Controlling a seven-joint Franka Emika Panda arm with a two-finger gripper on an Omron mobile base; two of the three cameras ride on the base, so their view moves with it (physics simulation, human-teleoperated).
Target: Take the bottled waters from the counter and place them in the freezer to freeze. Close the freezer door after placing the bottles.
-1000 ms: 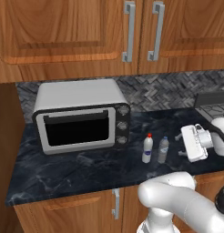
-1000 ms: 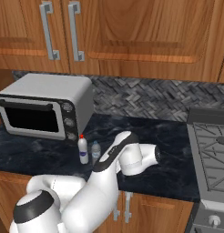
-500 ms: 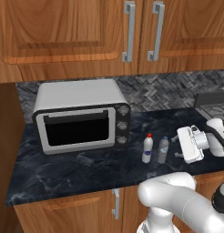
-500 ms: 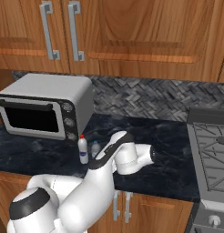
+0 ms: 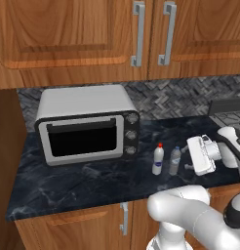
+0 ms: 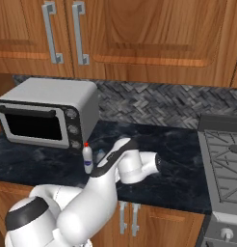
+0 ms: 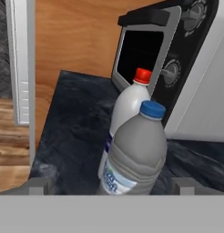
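Two bottled waters stand side by side on the dark marbled counter to the right of the toaster oven. The white one with a red cap is on the left and the clear greyish one on the right. My gripper hovers open just right of the clear bottle, pointing at it. In the hand view the clear bottle stands close ahead between the lines of my fingertips, with the white bottle right behind it. From the right base view, the white bottle shows beside my arm. The freezer and its door are out of view.
A grey toaster oven with a black window sits on the counter's left half, close to the left of the bottles. A stove adjoins the counter on the right. Wooden cabinets hang above. A brown wooden panel closes the counter's left end.
My hand has slid a little to the left, closer to the clear bottle. The jaws stayed open and both bottles stand where they were.
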